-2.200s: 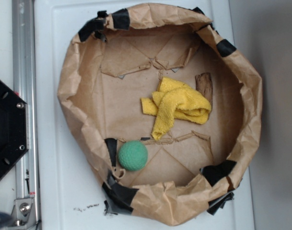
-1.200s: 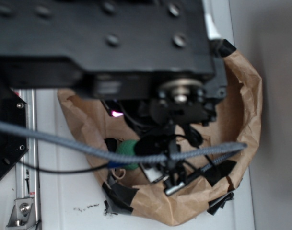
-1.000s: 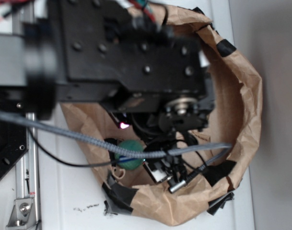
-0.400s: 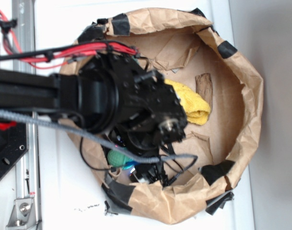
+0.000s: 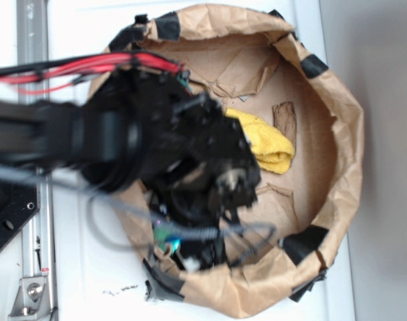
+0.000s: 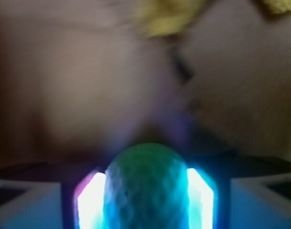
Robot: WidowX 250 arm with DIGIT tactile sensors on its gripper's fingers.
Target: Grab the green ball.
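The green ball [image 6: 146,186] fills the bottom middle of the wrist view. It is pressed between the two glowing pads [image 6: 91,202] of my gripper [image 6: 146,202], which touch it on both sides. From outside, only a sliver of the ball [image 5: 164,235] shows under the black arm. My gripper [image 5: 180,249] is low in the near-left part of the brown paper bag [image 5: 343,134]. The gripper is shut on the ball.
A yellow terry cloth [image 5: 268,144] lies in the middle of the bag, half hidden by the arm, and shows blurred in the wrist view [image 6: 164,16]. A dark wood piece [image 5: 284,119] lies beyond it. A metal rail [image 5: 29,40] runs along the left.
The arm swung in over the bag and came down on its near-left side. The ball, free before, now sits between the fingers and is mostly hidden from outside.
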